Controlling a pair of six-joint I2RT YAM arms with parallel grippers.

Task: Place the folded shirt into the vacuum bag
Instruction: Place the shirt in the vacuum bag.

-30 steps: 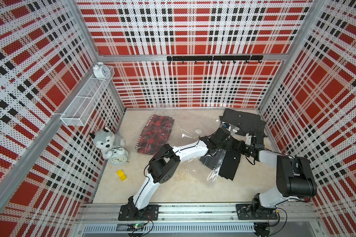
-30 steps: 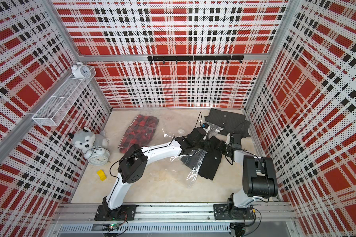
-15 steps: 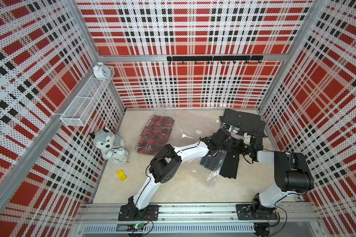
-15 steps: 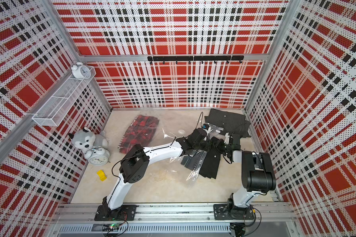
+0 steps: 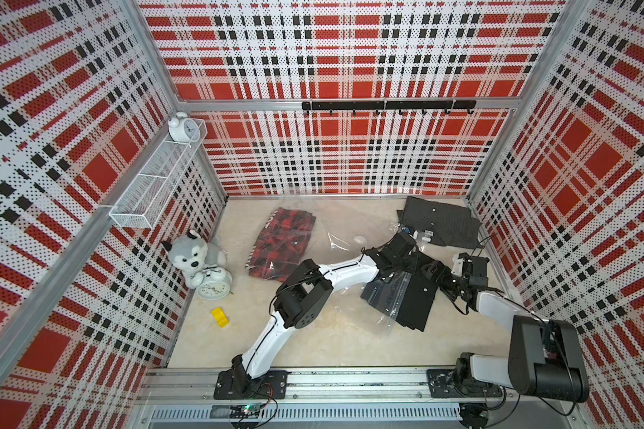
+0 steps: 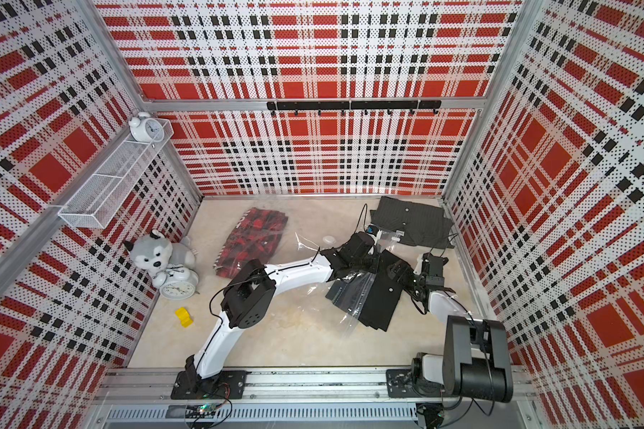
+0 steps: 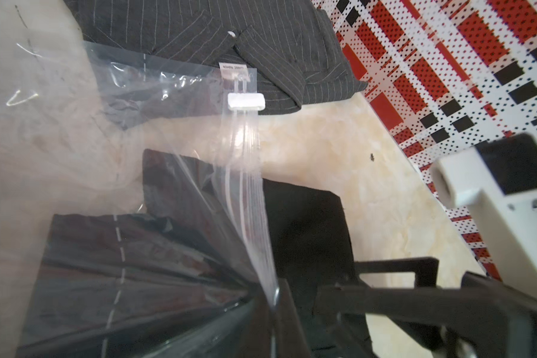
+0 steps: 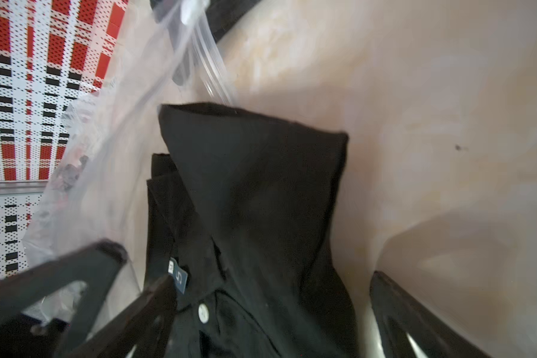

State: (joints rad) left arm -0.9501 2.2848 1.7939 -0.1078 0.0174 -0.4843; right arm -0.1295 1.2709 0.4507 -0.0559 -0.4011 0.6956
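The folded black shirt (image 5: 417, 301) (image 6: 382, 297) lies on the floor right of centre. Its left part shows through the plastic at the mouth of the vacuum bag (image 5: 335, 237) (image 6: 305, 241); the rest lies outside. The bag's round white valve cap (image 5: 358, 239) sits further left. My left gripper (image 5: 402, 265) (image 7: 275, 297) is shut on the bag's zip edge (image 7: 248, 192) and holds it up over the shirt (image 7: 307, 223). My right gripper (image 5: 434, 269) (image 8: 270, 310) is open, one finger on each side of the shirt's collar (image 8: 251, 186).
A red plaid shirt (image 5: 283, 241) lies inside the bag at the left. A folded pinstripe shirt (image 5: 439, 223) lies at the back right corner. A plush husky (image 5: 194, 252), an alarm clock (image 5: 211, 288) and a yellow block (image 5: 220, 317) are along the left wall.
My right gripper has opened and let go of the black shirt, which now rests on the floor. The left gripper keeps its hold on the bag's edge.
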